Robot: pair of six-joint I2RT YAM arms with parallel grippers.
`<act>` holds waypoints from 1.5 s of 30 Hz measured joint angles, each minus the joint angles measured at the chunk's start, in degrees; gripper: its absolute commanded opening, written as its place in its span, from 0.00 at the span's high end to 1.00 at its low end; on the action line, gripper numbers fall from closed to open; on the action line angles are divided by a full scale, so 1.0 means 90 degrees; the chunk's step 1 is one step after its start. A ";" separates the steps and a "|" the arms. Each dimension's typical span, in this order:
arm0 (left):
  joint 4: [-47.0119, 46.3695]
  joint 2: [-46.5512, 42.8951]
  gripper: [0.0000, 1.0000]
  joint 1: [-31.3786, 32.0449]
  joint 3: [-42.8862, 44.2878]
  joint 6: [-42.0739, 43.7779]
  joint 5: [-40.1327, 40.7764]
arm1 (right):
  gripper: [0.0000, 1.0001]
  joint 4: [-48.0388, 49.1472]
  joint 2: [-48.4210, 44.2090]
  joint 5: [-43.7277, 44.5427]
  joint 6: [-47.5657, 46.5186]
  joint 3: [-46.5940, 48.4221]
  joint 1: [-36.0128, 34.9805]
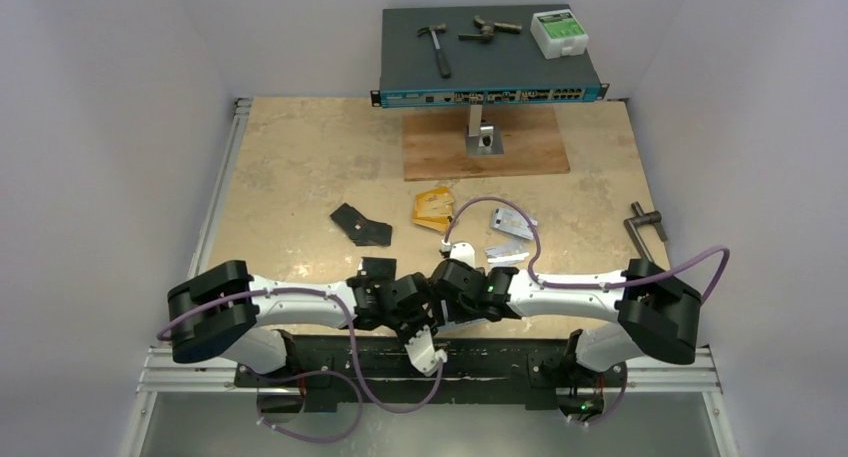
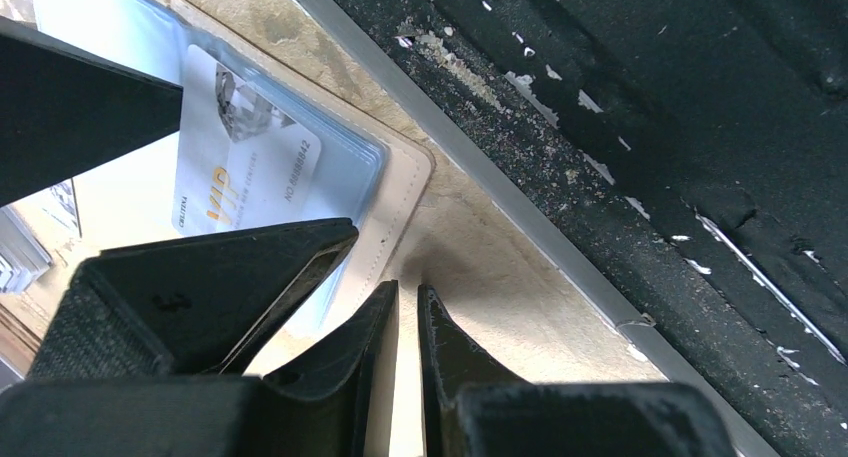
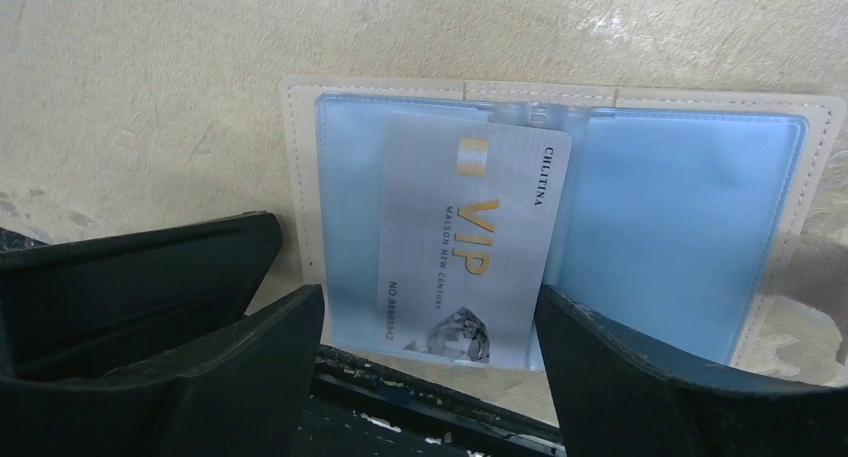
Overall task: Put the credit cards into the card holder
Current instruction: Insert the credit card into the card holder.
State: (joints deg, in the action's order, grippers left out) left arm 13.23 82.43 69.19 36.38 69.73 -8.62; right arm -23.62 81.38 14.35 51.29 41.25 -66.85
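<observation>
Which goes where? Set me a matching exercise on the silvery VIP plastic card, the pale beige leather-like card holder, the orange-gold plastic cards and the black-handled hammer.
1. silvery VIP plastic card
2. pale beige leather-like card holder
3. orange-gold plastic cards
4. black-handled hammer

A. on top of the dark network switch
B. on the light-blue inner pocket
C. spread open at the near edge of the tan table
D. mid-table, in front of the brown wooden board

Pairs: 1-B, 2-C, 3-D, 4-A
</observation>
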 measured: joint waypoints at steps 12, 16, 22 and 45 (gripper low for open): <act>-0.1812 -0.0359 0.89 0.0000 -0.1059 0.0381 0.0034 | 0.25 0.0636 -0.0522 -0.0267 -0.0129 -0.0425 -0.0141; -0.2526 -0.0406 0.89 -0.0002 -0.1433 0.0549 0.0129 | 0.26 0.1015 -0.1001 -0.0396 -0.0002 -0.0760 -0.0153; -0.2710 -0.0386 0.89 -0.0005 -0.1498 0.0568 0.0172 | 0.27 0.1311 -0.1071 -0.0495 0.0049 -0.0945 -0.0053; -0.2361 -0.0583 0.86 -0.0153 -0.1336 0.0090 0.0352 | 0.16 0.0529 -0.2268 -0.0636 -0.0078 -0.0670 0.0634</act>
State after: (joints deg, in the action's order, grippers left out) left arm -8.01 77.19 67.81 24.36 70.54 -5.45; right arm -18.85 60.97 8.62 50.59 35.22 -61.14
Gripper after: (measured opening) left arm 0.122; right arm 0.831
